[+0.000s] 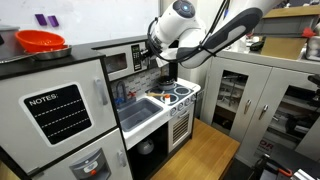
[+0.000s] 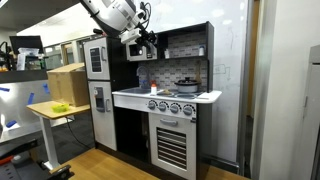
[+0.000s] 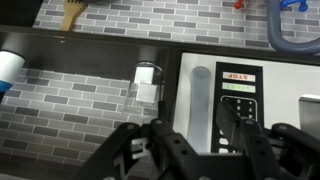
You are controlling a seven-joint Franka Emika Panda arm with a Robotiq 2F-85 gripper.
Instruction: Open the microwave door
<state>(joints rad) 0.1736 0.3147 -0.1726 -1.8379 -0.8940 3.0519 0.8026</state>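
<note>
- Exterior view: gripper (image 1: 152,52) is up at the toy kitchen's upper shelf level. The microwave door (image 1: 120,62) sits right in front of it, looks shut flush. Jaw gap not readable from here.
- Exterior view: gripper (image 2: 143,47) is against the upper cabinet, above the bench (image 2: 200,96). The door is mostly hidden behind the gripper, so contact is unclear.
- Wrist view: the door's silver-grey front (image 3: 200,60) fills the area straight ahead of the gripper (image 3: 200,150). The vertical handle (image 3: 200,95) runs between my fingers (image 3: 160,150). The black keypad strip (image 3: 237,100) is just to one side of the handle. The brick backsplash (image 3: 90,100) is off to the other side.
- Gripper state: jaws partway closed, straddling the handle. I can't tell if the pads are actually on it.
- Step, my read: grasping the handle. Door not opened yet.
- Next, my read: finish the squeeze on the handle. Then pull back in an arc around the hinge, not straight out, or the grip slips off or the toy unit drags.
</note>
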